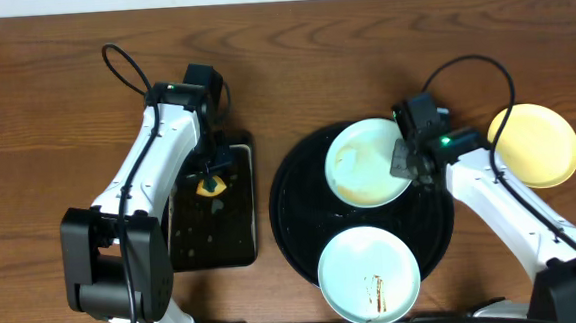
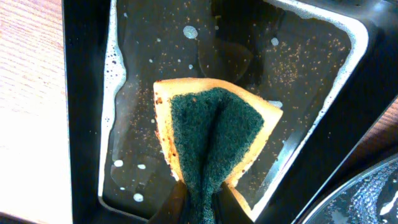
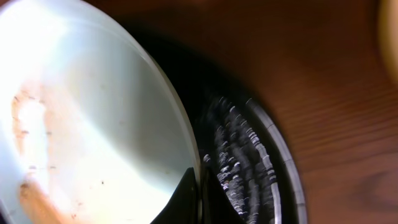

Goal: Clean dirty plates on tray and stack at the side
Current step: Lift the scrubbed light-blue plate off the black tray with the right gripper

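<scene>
My right hand (image 1: pixel 409 160) grips the rim of a sauce-smeared pale blue plate (image 1: pixel 360 163) at the back of the round black tray (image 1: pixel 288 197). My left hand (image 2: pixel 202 208) pinches a green-and-yellow sponge (image 2: pixel 214 134) over the soapy rectangular tray (image 1: pixel 188 243). Lifting the plate looks to be the step in hand; next, I judge, sponge and plate must meet. A second smeared blue plate (image 1: pixel 368 272) waits at the tray's front, and the yellow plate (image 1: pixel 537 144) lies on the bench (image 1: pixel 45 116) at right.
</scene>
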Robot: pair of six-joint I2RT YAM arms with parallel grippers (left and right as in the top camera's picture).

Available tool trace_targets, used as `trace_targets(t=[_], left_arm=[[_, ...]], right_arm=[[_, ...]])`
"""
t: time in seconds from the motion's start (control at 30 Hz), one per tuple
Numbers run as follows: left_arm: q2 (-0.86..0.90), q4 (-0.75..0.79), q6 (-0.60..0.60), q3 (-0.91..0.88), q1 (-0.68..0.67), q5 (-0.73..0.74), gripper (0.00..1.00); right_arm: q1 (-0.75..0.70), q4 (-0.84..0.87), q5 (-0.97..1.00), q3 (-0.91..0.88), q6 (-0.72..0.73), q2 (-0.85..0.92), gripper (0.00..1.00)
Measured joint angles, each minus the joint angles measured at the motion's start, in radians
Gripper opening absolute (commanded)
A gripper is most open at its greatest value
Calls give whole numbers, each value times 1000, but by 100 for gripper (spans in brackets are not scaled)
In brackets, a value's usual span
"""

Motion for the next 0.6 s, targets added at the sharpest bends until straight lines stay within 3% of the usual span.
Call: trace_targets(t=[0.6], left_arm=[[0, 19, 0, 0, 0, 0, 8]], right_arm=[[19, -172, 329, 236, -251, -4, 1]])
